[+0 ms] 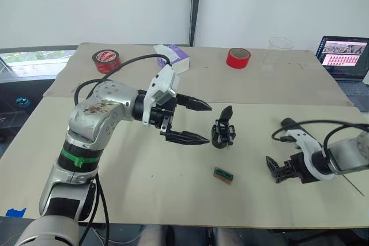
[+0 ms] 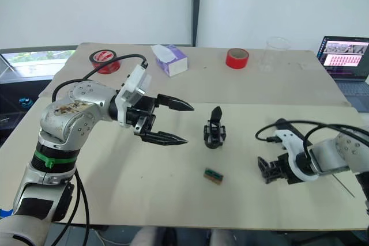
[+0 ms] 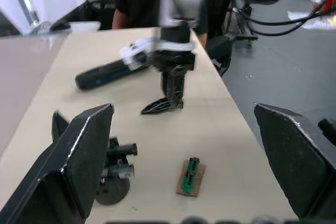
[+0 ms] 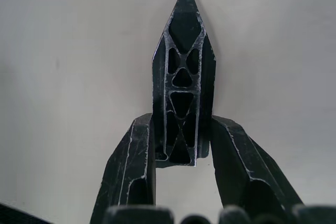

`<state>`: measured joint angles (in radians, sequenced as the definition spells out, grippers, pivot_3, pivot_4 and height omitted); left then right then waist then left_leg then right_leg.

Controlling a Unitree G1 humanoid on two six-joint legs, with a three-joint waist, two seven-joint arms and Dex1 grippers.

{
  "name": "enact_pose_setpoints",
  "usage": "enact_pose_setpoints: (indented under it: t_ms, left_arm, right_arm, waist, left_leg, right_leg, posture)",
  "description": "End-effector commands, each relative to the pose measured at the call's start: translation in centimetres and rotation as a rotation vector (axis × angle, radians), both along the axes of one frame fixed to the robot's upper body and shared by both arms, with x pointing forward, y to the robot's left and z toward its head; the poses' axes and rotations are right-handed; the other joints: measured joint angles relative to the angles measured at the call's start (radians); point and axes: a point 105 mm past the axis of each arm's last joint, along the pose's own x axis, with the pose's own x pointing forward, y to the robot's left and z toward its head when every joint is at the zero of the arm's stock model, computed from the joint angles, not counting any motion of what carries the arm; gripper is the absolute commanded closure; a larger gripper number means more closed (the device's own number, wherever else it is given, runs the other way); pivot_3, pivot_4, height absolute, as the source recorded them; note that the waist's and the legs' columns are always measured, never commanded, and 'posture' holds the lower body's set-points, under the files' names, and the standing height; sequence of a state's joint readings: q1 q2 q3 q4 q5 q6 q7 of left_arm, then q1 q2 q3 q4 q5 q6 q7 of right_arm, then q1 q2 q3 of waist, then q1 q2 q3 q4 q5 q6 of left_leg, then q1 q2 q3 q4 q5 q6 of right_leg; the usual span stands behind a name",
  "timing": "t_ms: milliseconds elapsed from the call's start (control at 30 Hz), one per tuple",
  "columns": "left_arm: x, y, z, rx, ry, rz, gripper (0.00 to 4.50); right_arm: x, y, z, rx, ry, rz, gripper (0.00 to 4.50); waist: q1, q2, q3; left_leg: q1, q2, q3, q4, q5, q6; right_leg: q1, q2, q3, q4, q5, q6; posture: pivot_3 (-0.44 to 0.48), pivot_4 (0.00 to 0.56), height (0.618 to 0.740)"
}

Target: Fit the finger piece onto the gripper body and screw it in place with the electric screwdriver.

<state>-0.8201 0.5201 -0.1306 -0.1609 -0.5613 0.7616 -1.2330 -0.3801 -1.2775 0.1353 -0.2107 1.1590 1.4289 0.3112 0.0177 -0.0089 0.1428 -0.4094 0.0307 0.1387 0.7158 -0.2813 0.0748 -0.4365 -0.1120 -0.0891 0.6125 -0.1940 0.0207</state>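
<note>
The right gripper point(image 4: 181, 153) pinched the finger piece point(image 4: 183, 77) well right of the gripper body point(image 1: 222, 133), the left gripper point(image 1: 196, 122) hung spread beside it; the shallow pinch risked slippage

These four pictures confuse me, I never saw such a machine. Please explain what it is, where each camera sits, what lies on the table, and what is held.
It is a two-armed robot. Two pictures come from its head, looking down at a table. The other two come from its wrists. The left gripper is open, beside the gripper body standing on the table. The right gripper is shut on the finger piece, a small black claw. A little green block lies nearby. The electric screwdriver lies on the table. Farther back are two red tape rolls, a tissue box, a clear cup and a laptop.
</note>
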Motion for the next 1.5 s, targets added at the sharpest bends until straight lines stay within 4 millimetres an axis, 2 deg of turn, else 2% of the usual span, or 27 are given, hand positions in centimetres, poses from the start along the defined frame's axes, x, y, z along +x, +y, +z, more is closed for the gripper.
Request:
enact_pose_setpoints:
  t_ms: [33, 133, 200, 267, 300, 467, 567, 600, 633, 867, 1233, 1333, 1500]
  left_arm:
    - [1.6, -0.6, 1.3, -0.118, 0.124, 0.123, 0.00]
    - [3.8, -1.2, 1.8, -0.230, 0.269, 0.263, 0.00]
    - [5.3, -1.5, 1.8, -0.299, 0.335, 0.346, 0.00]
    - [6.0, -1.8, 2.0, -0.365, 0.400, 0.385, 0.00]
    - [6.0, -2.2, 2.2, -0.392, 0.416, 0.386, 0.00]
    - [6.2, -3.2, 2.4, -0.431, 0.438, 0.404, 0.00]
    - [5.9, -3.6, 2.7, -0.440, 0.445, 0.374, 0.81]
    - [6.0, -3.7, 2.6, -0.431, 0.442, 0.379, 1.25]
    - [6.2, -3.7, 2.8, -0.441, 0.446, 0.391, 1.29]
    - [6.3, -3.3, 3.5, -0.500, 0.461, 0.397, 1.29]
    - [6.0, -2.8, 3.5, -0.515, 0.474, 0.394, 1.29]
    - [6.1, -2.9, 3.1, -0.506, 0.464, 0.406, 2.03]
    - [6.2, -2.9, 3.0, -0.507, 0.467, 0.412, 4.46]
  right_arm:
    - [2.7, 1.4, 4.5, -0.036, -0.339, 0.262, 3.43]
    - [5.9, 2.1, 8.7, -0.042, -0.663, 0.281, 3.43]
    - [6.7, 3.5, 10.8, 0.005, -0.825, 0.303, 3.43]
    - [7.0, 4.7, 11.8, -0.011, -0.933, 0.334, 3.43]
    - [7.0, 5.7, 12.2, 0.003, -0.972, 0.359, 3.43]
    - [6.8, 10.7, 14.1, 0.133, -1.091, 0.419, 3.43]
    - [6.0, 13.4, 14.5, 0.184, -1.108, 0.493, 3.43]
    - [5.7, 14.1, 14.6, 0.195, -1.111, 0.511, 3.43]
    - [5.6, 14.6, 14.7, 0.209, -1.113, 0.518, 3.43]
    - [5.3, 15.7, 14.7, 0.260, -1.103, 0.517, 3.43]
    - [6.0, 14.6, 14.7, 0.300, -1.085, 0.394, 3.43]
    - [5.9, 14.6, 14.7, 0.297, -1.084, 0.395, 3.43]
    - [6.0, 14.5, 14.6, 0.283, -1.085, 0.390, 3.43]
  waist:
    - [-0.005, 0.000, 0.000]
    - [-0.009, -0.003, 0.001]
    - [-0.009, -0.003, 0.002]
    - [-0.005, -0.003, 0.002]
    - [-0.005, -0.003, 0.002]
    - [-0.006, -0.003, 0.002]
    - [-0.005, -0.003, 0.002]
    - [-0.005, -0.003, 0.002]
    - [-0.004, -0.003, 0.002]
    - [-0.006, -0.003, 0.002]
    - [-0.006, -0.003, 0.002]
    - [-0.006, -0.003, 0.002]
    - [-0.006, -0.003, 0.002]
  left_leg:
    - [0.000, 0.000, 0.000, 0.000, 0.000, 0.000]
    - [0.001, 0.000, 0.000, 0.001, 0.000, 0.001]
    - [0.002, 0.000, 0.001, 0.001, 0.000, 0.000]
    - [0.003, 0.000, 0.001, -0.001, 0.001, -0.002]
    - [0.003, 0.000, 0.000, -0.001, 0.002, -0.003]
    - [0.002, 0.000, 0.001, -0.002, 0.003, -0.005]
    - [0.003, 0.000, 0.001, -0.001, 0.003, -0.005]
    - [0.003, 0.000, 0.001, -0.002, 0.003, -0.005]
    - [0.003, 0.000, 0.001, -0.002, 0.003, -0.005]
    - [0.002, 0.000, 0.001, -0.002, 0.003, -0.005]
    - [0.003, 0.000, 0.001, -0.002, 0.003, -0.005]
    - [0.003, 0.000, 0.001, -0.002, 0.003, -0.005]
    - [0.003, -0.001, 0.001, -0.002, 0.003, -0.005]
  right_leg:
    - [0.000, 0.000, 0.000, 0.000, -0.001, 0.002]
    - [0.001, 0.000, 0.002, 0.000, -0.001, 0.005]
    - [0.001, 0.001, 0.003, 0.000, -0.001, 0.005]
    - [0.001, 0.001, 0.004, 0.001, 0.000, 0.004]
    - [0.001, 0.002, 0.003, 0.001, 0.003, -0.001]
    - [0.000, 0.003, 0.003, 0.001, 0.004, -0.003]
    - [0.000, 0.003, 0.002, 0.001, 0.004, -0.003]
    - [0.000, 0.003, 0.002, 0.001, 0.004, -0.003]
    - [0.000, 0.003, 0.002, 0.001, 0.004, -0.004]
    - [0.000, 0.002, 0.002, 0.001, 0.004, -0.004]
    - [0.000, 0.003, 0.002, 0.001, 0.005, -0.005]
    - [0.000, 0.003, 0.002, 0.001, 0.005, -0.005]
    - [0.000, 0.003, 0.002, 0.001, 0.004, -0.005]
  posture:
    - [0.000, 0.150, 0.740]
    - [0.000, 0.150, 0.740]
    - [0.000, 0.150, 0.740]
    - [0.000, 0.150, 0.740]
    - [0.000, 0.150, 0.740]
    - [0.000, 0.150, 0.740]
    - [0.000, 0.150, 0.740]
    - [0.000, 0.150, 0.740]
    - [0.000, 0.150, 0.740]
    - [0.000, 0.150, 0.740]
    - [0.000, 0.150, 0.740]
    - [0.000, 0.150, 0.740]
    - [0.000, 0.150, 0.740]
